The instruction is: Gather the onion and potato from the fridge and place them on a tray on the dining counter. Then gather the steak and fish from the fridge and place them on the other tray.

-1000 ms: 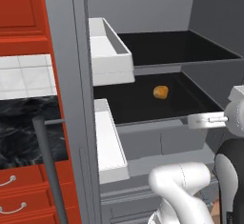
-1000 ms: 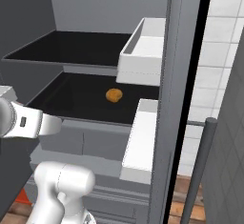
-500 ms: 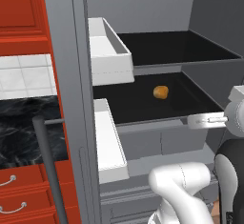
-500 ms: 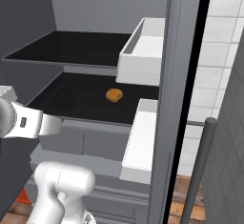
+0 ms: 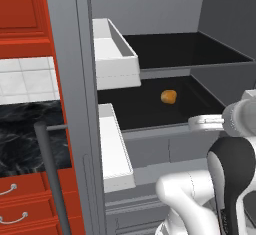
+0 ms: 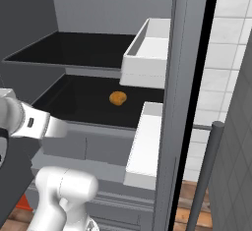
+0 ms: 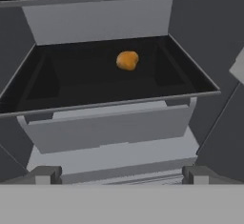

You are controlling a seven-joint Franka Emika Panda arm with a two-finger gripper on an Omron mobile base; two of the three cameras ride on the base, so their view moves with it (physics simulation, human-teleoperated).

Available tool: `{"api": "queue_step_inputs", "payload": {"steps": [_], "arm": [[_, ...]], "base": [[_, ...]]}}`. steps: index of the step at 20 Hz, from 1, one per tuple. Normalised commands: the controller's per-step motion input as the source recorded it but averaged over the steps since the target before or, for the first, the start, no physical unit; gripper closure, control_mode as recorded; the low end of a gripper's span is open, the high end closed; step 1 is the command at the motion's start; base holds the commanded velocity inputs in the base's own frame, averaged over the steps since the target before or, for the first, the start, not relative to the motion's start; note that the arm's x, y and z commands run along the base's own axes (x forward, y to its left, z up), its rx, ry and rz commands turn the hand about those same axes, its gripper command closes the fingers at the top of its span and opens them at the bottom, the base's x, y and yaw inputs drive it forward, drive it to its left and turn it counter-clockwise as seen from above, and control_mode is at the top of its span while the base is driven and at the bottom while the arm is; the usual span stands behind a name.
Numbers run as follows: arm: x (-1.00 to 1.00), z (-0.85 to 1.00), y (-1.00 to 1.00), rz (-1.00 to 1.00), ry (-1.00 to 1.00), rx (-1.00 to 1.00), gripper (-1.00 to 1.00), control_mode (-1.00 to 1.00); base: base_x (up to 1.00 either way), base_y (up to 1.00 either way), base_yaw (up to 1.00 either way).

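**One orange lump on the lower shelf, pincer wide and empty**

Left base view: the tall grey double-door fridge (image 5: pixel 80 104) stands open. A small rounded orange-brown lump (image 5: pixel 169 96), potato or onion, I cannot tell which, sits alone on the lower black shelf (image 5: pixel 145 114), towards the back. White door bins (image 5: pixel 114 54) hang at left. The white arm reaches in from the right, level with the shelf's front edge.

Right base view: the same lump (image 6: pixel 117 98) sits mid-shelf, well apart from the arm at left.

Hand view: the two-finger gripper (image 7: pixel 121 174) faces the shelf, fingertips (image 7: pixel 46 174) spread wide, nothing between them. The lump (image 7: pixel 127 60) lies ahead, slightly above centre, apart from the tips.

Judgement: likely light, firm and rounded, so it may roll or slip. Take hold across its widest middle, jaws level, closing gently.
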Motion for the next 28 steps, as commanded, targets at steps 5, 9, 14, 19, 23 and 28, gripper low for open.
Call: {"api": "queue_step_inputs", "payload": {"steps": [5, 9, 14, 19, 23, 28], "arm": [[0.24, -0.21, -0.02, -0.01, 0.00, 0.00, -1.00, -1.00], [0.15, -0.23, -0.04, 0.00, 0.01, -0.02, -1.00, -1.00], [0.20, -0.35, -0.04, 0.00, -0.03, 0.00, -1.00, -1.00], [0.38, -0.43, -0.09, 0.00, -0.10, 0.00, -1.00, -1.00], [0.43, -0.43, -0.05, 0.00, -0.10, 0.00, -1.00, -1.00], [0.38, -0.45, 0.00, 0.00, -0.15, 0.00, -1.00, -1.00]], "base": [[0.00, 0.00, 0.00], [0.00, 0.00, 0.00], [0.00, 0.00, 0.00], [0.00, 0.00, 0.00], [0.00, 0.00, 0.00], [0.00, 0.00, 0.00]]}}
